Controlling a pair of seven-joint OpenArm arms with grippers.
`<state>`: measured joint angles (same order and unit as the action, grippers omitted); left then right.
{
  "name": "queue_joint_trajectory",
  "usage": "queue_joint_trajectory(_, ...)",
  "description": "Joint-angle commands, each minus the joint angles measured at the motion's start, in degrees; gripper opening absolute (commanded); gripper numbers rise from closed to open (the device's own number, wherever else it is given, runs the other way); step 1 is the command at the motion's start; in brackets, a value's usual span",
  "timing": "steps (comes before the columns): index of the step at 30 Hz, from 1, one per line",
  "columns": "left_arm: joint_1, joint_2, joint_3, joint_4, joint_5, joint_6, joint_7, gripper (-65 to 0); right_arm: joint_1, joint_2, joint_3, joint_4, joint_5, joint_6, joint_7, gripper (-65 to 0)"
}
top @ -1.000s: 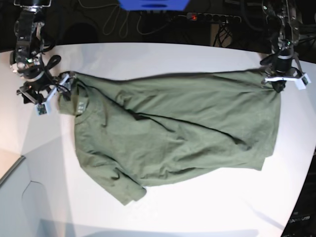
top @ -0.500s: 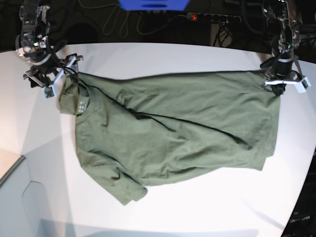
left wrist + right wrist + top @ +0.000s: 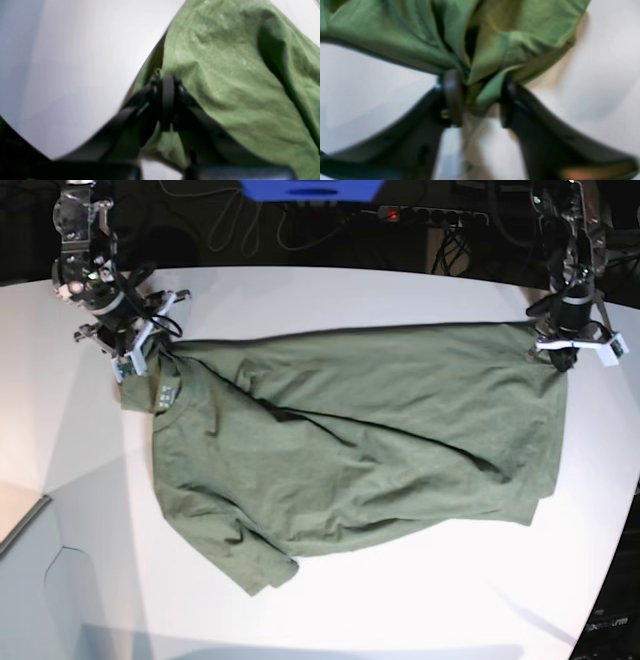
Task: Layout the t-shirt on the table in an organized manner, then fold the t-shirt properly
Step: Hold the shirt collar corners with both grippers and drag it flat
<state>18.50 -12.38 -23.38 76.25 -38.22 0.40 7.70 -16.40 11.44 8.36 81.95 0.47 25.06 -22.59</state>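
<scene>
Both claws on the shirt (image 3: 350, 440), spread across the white counter (image 3: 400, 600). Left claw (image 3: 167, 82) pinched tight on a hem corner. Right claw (image 3: 480, 97) part-open, fabric bunched between its fingers.

Both arms reaching down from far edge of tabletop (image 3: 330, 610), well apart, one at each far corner of t-shirt (image 3: 350, 450). Left claw (image 3: 564, 352) on base view's right, pointing down, black fingers (image 3: 168, 100) pressed together, pinching edge of cloth. Right claw (image 3: 140, 352) on base view's left, tilted, wrist angled toward shirt collar corner. Right fingers (image 3: 452, 97) apart with a bunched fold of cloth between them; one finger touching the fold, other just beside it, grip not clear from blurred wrist view.
</scene>
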Motion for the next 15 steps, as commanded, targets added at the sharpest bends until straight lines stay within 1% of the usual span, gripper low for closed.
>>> queue_joint_trajectory(1, 0.1, -0.8, -0.3, 0.8, -0.1, -0.3, -1.2, -64.8, 0.1, 0.7, 0.3, 0.3, -0.4, 0.5, -1.1, -53.1)
queue_joint_trajectory(3, 0.2, -0.8, -0.3, 1.2, -0.1, -0.3, -1.2, -64.8, -0.1, 0.7, 0.5, 1.1, -0.4, 0.5, -1.1, -65.0)
queue_joint_trajectory(6, 1.0, -0.8, -0.2, 1.7, -0.1, -0.3, -1.2, -64.8, -2.8, 0.6, 4.1, 6.7, -0.4, 0.5, -1.6, -65.0)
queue_joint_trajectory(10, 3.9, -0.7, -0.3, 7.2, -0.1, -0.3, -1.2, -64.8, -7.6, 0.3, 7.7, 18.1, -0.4, 0.5, -1.5, -65.0)
queue_joint_trajectory(11, 4.6, -0.7, -0.3, 8.9, -0.1, -0.3, -1.2, -64.8, -8.9, -0.1, 8.3, 20.8, -0.3, 0.5, -1.5, -65.0)
queue_joint_trajectory(13, 6.8, -0.7, -0.3, 12.3, -0.1, -0.3, -1.2, -64.8, -11.2, -1.8, 9.6, 26.2, -0.3, 0.5, -1.2, -65.0)
queue_joint_trajectory(15, 8.8, -0.7, -0.1, 15.5, -0.1, -0.3, -1.2, -64.8, -13.4, -3.0, 10.5, 29.2, -0.3, 0.5, -1.4, -65.0)
